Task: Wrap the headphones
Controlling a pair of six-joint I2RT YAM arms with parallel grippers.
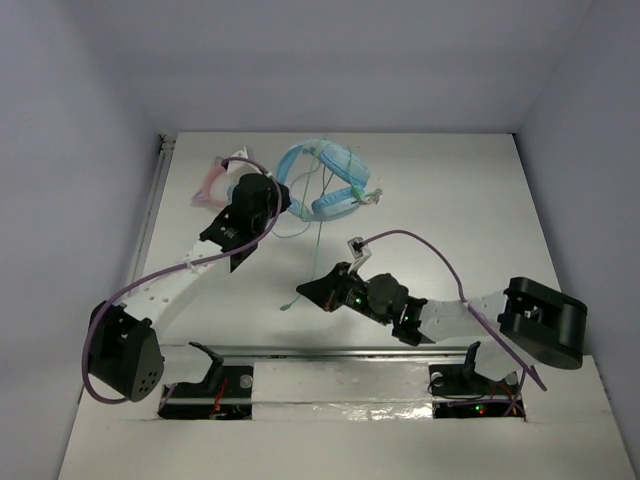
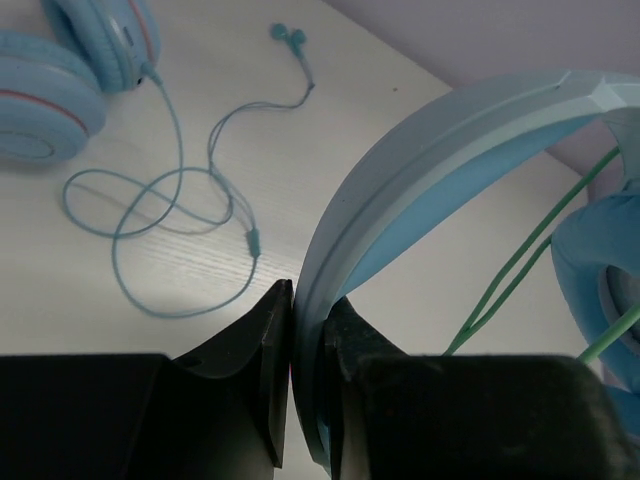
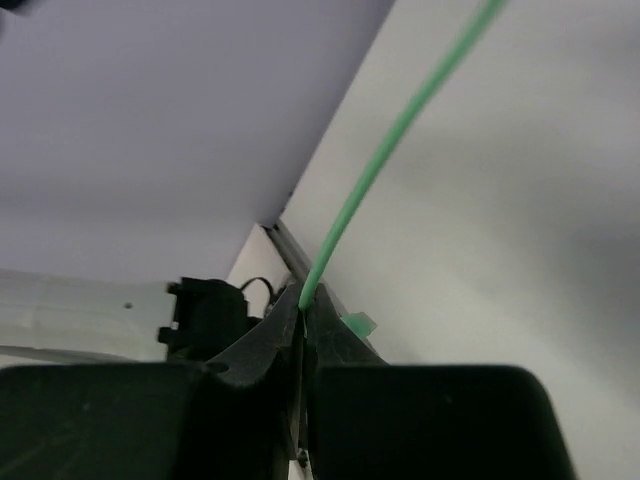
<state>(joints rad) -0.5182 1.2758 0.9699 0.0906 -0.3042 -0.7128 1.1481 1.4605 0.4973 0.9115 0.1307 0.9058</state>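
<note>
Teal earbuds (image 2: 290, 37), pink-banded headphones (image 2: 50, 95) beside left tool (image 2: 308, 300) clamping headband (image 2: 450, 130); right tool (image 3: 303, 315) pinching green cable (image 3: 352, 198).

The left arm (image 1: 185, 272) is stretched forward and inward from its base, with the wrist turned toward the right. The left gripper (image 2: 305, 300) is closed on the band of the headphones (image 2: 430, 140), which is pinched between the fingers. The right arm (image 1: 455, 315) is folded at the elbow, kept low and reached leftward. The right gripper (image 3: 303, 308) is clamped on the cable (image 3: 385, 140), with the jaws nearly touching.
</note>
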